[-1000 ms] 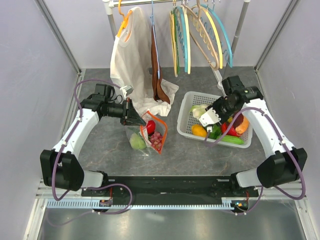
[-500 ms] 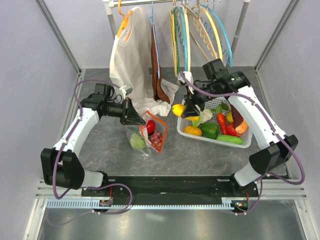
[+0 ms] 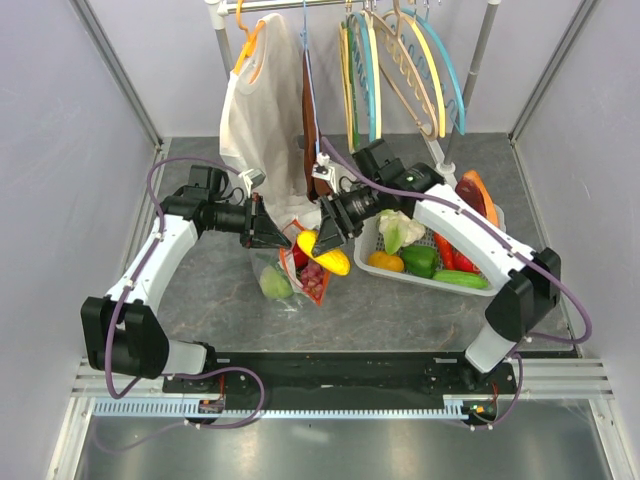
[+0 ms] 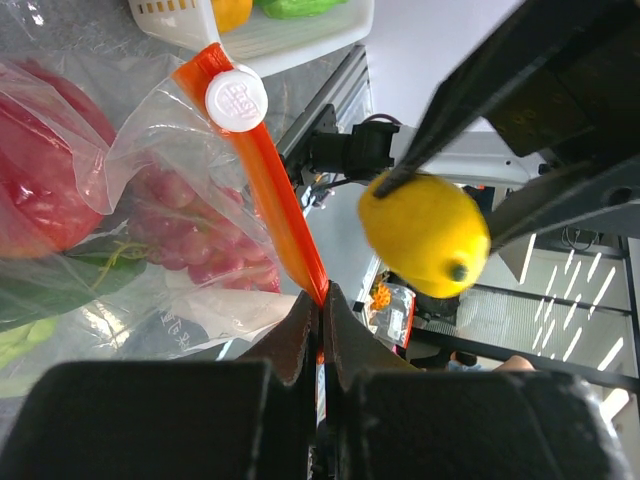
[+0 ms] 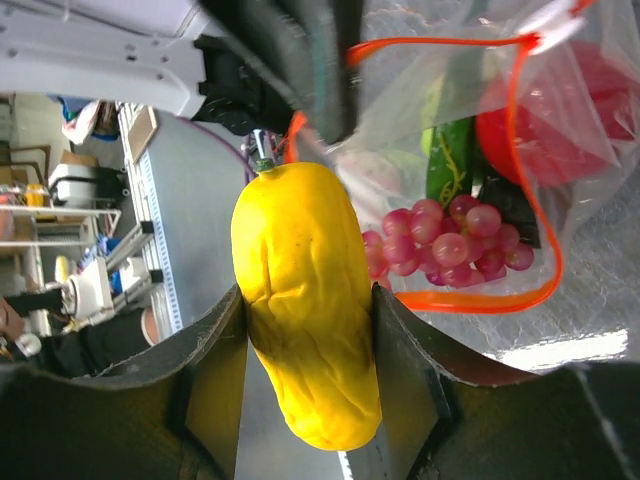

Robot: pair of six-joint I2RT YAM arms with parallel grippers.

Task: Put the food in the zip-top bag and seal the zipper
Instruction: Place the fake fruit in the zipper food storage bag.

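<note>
- Left gripper (image 4: 320, 300): its jaws were pressed fully together on the orange-red zipper (image 4: 262, 190), pinching one edge of the bag's mouth and holding it up.
- Right gripper (image 5: 310, 330): its jaws were about half spread and clamped on either side of a yellow oblong food (image 5: 305, 300). The piece hung in the air at the bag's mouth, not yet inside.
- Zip-top bag (image 3: 300, 272): it lay on the grey table (image 3: 400, 310) between the two arms, to the left of the white basket (image 3: 372, 215). Its mouth was open, and the white slider tab (image 4: 235, 97) sat on the strip.
- Bag contents: a red round food (image 5: 560, 110), a cluster of red-purple grapes (image 5: 455, 245) and green pieces (image 3: 274, 284).
- Basket contents: more food, including a green pepper (image 3: 420, 260).
</note>
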